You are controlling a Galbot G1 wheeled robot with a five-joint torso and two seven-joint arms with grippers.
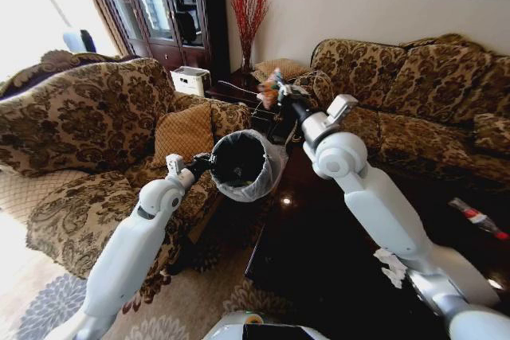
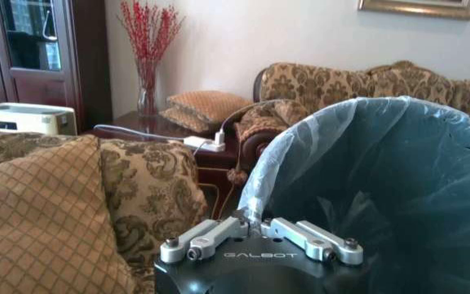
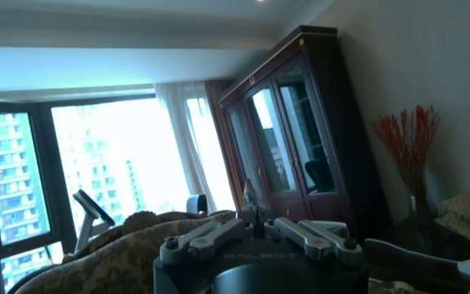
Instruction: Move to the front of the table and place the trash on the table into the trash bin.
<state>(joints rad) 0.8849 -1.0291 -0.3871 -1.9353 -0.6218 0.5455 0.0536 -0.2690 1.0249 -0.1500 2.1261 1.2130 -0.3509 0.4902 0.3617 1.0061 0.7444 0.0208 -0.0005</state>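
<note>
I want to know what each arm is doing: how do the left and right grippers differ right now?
The left gripper is shut on the rim of the trash bin; the right gripper is shut on a small colourful scrap. The left gripper sits lower and nearer the robot; the right gripper is higher and farther out, beyond the bin. Both are shut and the left one is beside the table.
</note>
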